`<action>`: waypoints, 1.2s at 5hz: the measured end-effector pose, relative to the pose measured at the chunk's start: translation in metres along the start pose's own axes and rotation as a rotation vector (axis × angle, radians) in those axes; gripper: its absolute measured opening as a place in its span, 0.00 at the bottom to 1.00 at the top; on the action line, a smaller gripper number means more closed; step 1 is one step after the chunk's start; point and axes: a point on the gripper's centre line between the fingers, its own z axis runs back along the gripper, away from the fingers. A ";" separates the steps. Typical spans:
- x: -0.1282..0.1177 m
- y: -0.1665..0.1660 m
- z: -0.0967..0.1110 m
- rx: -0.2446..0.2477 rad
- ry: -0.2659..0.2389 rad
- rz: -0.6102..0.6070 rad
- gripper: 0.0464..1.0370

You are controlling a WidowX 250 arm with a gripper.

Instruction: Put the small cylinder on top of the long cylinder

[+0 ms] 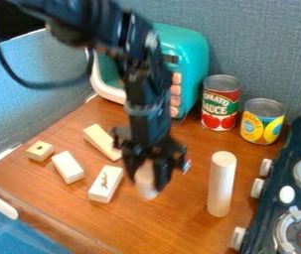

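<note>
Fingers [147, 183]: parted just the small cylinder's [146, 179] width, one pad to each side, closed on it.
Small cylinder: upright in my grasp, near the blocks; whether its foot clears the wood I can't tell. Light, stiff, smooth, so it could slip round or tilt; I'd keep my hold square across the sides, base free.
Blocks [68, 167]: pale, one with a dark scribble on its face, hard-edged, strewn beside me; the smallest has a round hole.
Table [179, 225]: orange-brown wood, streaky grain.
Long cylinder [221, 184]: upright, well apart, its flat round top a narrow seat. Tall and slim, it could topple at a nudge, so I'd lower straight down, gently.
Stove [265, 208]: black, white-knobbed, with metal burner rings.
Cans [220, 101]: two, ridged metal rims, printed sides.
Oven [193, 54]: teal, rounded shell, pink buttons.
</note>
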 end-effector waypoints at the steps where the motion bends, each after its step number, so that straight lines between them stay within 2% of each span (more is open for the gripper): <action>1: 0.005 -0.036 0.045 -0.037 -0.099 -0.096 0.51; 2: 0.016 -0.055 0.089 -0.063 -0.122 -0.165 0.51; 3: 0.033 -0.072 0.122 -0.080 -0.113 -0.222 0.51; 4: 0.051 -0.079 0.121 -0.095 -0.084 -0.261 0.51; 5: 0.064 -0.080 0.100 -0.077 0.003 -0.282 0.51; 6: 0.059 -0.078 0.083 -0.042 0.088 -0.299 0.51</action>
